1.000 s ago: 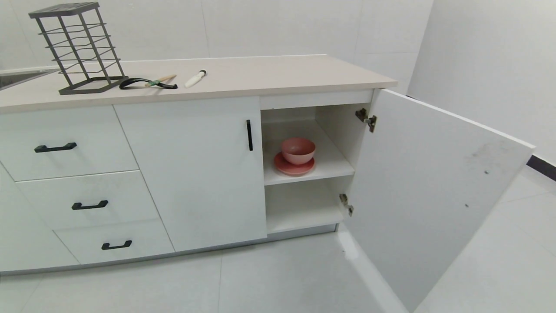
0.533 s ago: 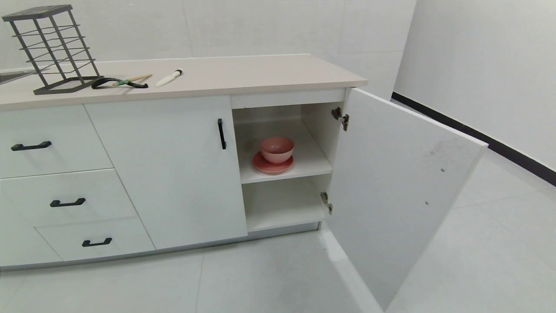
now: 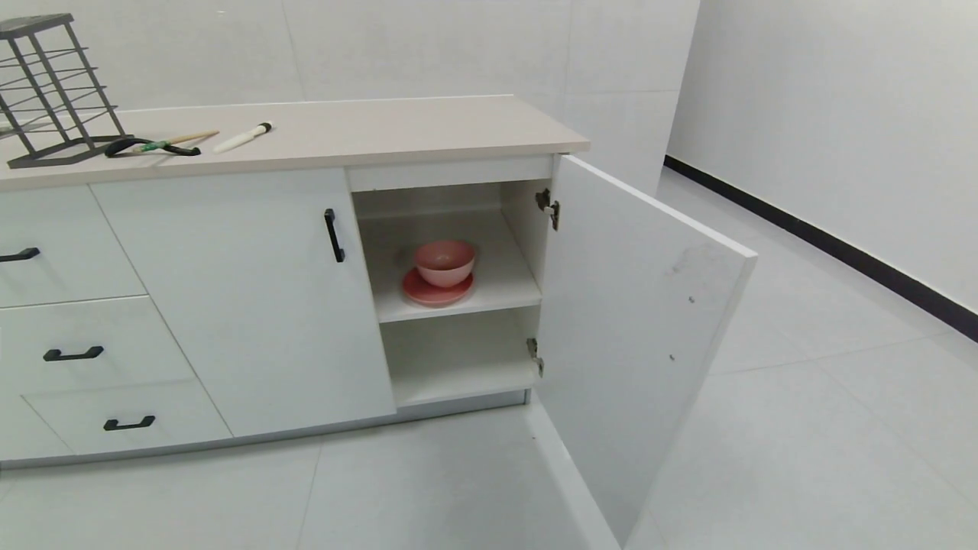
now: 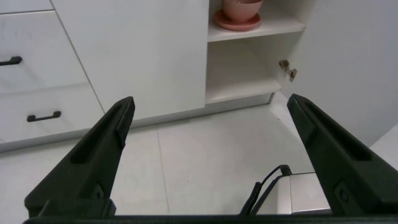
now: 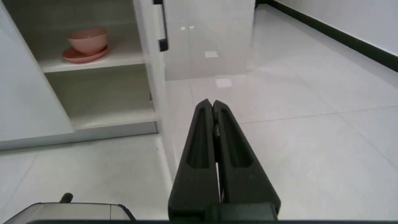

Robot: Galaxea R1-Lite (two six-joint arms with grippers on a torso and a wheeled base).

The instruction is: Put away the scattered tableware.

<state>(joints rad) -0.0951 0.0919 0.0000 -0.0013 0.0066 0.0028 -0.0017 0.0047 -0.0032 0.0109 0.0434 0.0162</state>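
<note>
Fingers on the left tool stand spread wide and hold nothing; those on the right tool are pressed together, also empty. Both tools hang low over the floor, facing the cabinet, whose right-hand door stands swung open. Inside, on the upper shelf, a pink bowl sits on a pink plate, so that pair looks stowed. What seems left to put away lies up on the counter, well off to the robot's left: a white-handled utensil and, beside it, a black-handled utensil by the foot of a wire rack. Both lie flat with their long axes roughly along the counter's length. They sit above and to the left of the tools, so the left arm is probably the nearer.
</note>
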